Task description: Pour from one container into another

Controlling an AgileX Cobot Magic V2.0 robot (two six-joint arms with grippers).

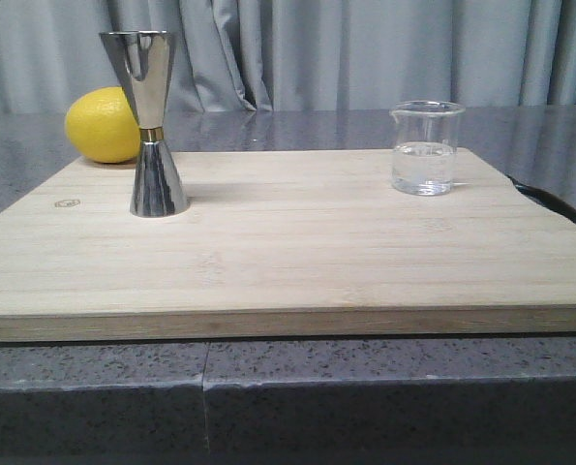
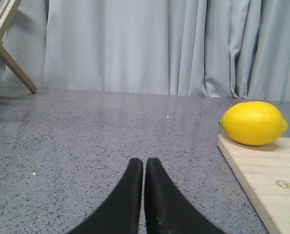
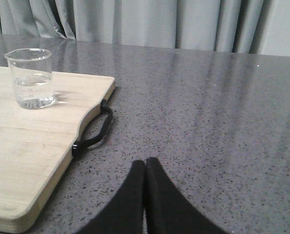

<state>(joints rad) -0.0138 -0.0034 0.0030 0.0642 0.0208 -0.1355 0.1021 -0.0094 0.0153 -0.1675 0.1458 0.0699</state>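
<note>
Evenly lit, soft and fairly bright in all three views. Shadows short and faint: a pale one trailing right of the jigger (image 1: 150, 124) across the board (image 1: 288, 252), another beside the beaker (image 3: 31, 78). Mirror glare on the jigger's steel; dull sheen streaking the table (image 3: 208, 97). Slight softness and grain throughout; end effector (image 2: 145, 168) tips blurred at close range.

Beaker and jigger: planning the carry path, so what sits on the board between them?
Nothing: in the front view, only bare cutting board separates beaker from jigger.
</note>
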